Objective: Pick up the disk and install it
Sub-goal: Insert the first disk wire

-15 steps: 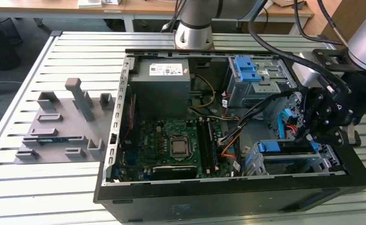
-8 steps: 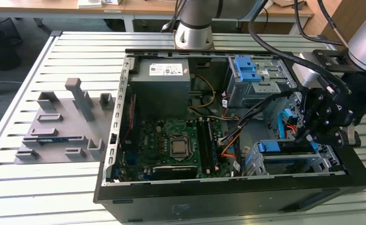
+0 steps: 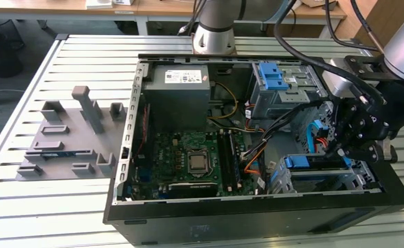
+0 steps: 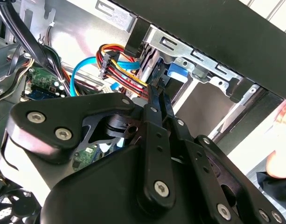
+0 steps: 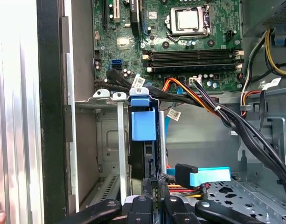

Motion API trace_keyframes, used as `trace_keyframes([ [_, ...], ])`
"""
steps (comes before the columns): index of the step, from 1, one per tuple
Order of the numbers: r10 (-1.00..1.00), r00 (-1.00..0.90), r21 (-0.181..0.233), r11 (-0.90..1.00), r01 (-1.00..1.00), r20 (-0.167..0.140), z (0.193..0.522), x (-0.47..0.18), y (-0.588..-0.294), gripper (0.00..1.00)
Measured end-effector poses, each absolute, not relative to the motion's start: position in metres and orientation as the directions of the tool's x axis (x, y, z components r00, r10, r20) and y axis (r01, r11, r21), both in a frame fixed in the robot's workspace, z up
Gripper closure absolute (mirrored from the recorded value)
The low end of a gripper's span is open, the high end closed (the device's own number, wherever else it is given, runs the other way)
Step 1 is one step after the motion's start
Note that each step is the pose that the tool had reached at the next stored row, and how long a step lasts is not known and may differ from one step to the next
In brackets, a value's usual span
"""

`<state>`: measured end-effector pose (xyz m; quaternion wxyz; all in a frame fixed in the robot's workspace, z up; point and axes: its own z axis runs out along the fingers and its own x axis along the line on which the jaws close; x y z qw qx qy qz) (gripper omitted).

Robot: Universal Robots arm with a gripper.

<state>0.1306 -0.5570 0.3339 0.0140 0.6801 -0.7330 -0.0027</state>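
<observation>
The gripper [image 5: 152,198], fingers drawn narrow on the near end of the disk [image 5: 143,140], holds it edge-on, long axis running straight away into the drive cage [image 5: 105,98].

Exterior view: high, set back, looking down into the open computer case [image 3: 257,155] on the slatted worktop [image 3: 50,206]. Both wrist views sit close inside the case — one over the motherboard [image 5: 180,42], both sharing the drive cage [image 5: 119,140] and its cables [image 4: 119,60].
</observation>
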Motion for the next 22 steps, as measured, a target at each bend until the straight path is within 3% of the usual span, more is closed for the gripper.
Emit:
trace_keyframes([
  [18,-0.996,-0.083,0.027,0.083,-0.996,0.017,0.3295,0.1329,-0.5572,0.84],
  [22,-0.996,-0.083,0.027,0.083,-0.996,0.017,0.3296,0.1329,-0.5572,0.76],
])
